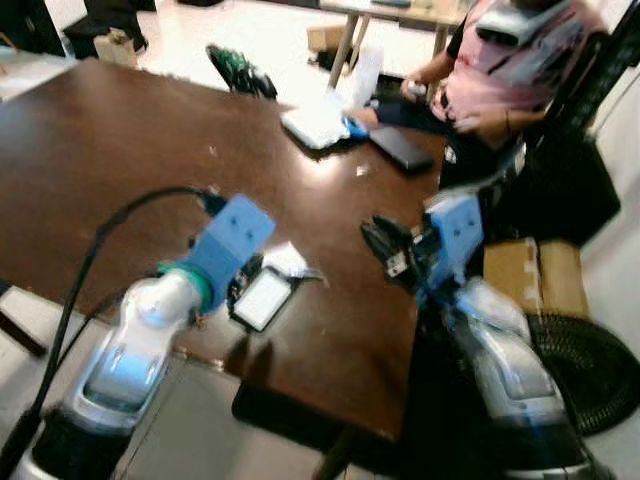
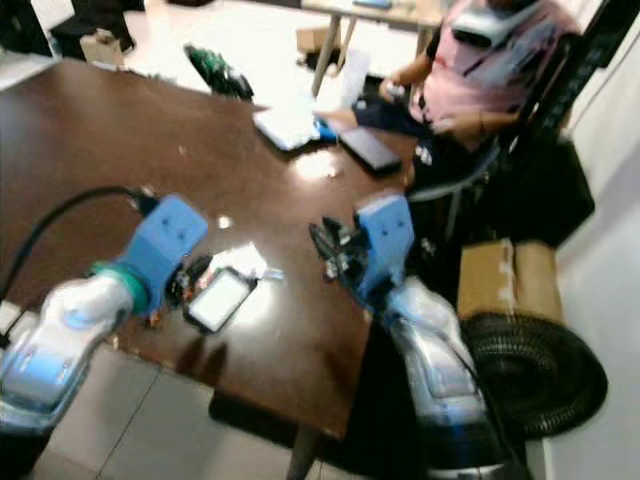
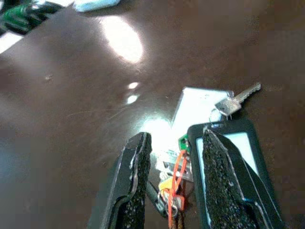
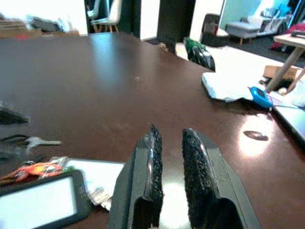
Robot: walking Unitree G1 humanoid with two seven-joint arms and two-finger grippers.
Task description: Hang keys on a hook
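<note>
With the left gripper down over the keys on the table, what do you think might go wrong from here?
1. The left gripper straddles the orange-tagged keys, but one finger overlaps the black-framed card holder; closing may pinch it too.
2. The keys lie near the table edge, so a nudge might knock them off.
3. The eye views are blurred, so aim may be poor.

Keys (image 3: 174,183) lie on the worktop (image 1: 100,170) near its front edge, beside a tag holder (image 1: 262,298), with a person (image 1: 500,75) seated behind.

Table (image 1: 120,180): dark brown, glossy. Keys (image 3: 174,183): silver, with orange and green tags. Tag holder (image 3: 238,148): black frame, white face. Gripper fingers (image 3: 136,191): black. Person's shirt (image 1: 520,70): pink.
</note>
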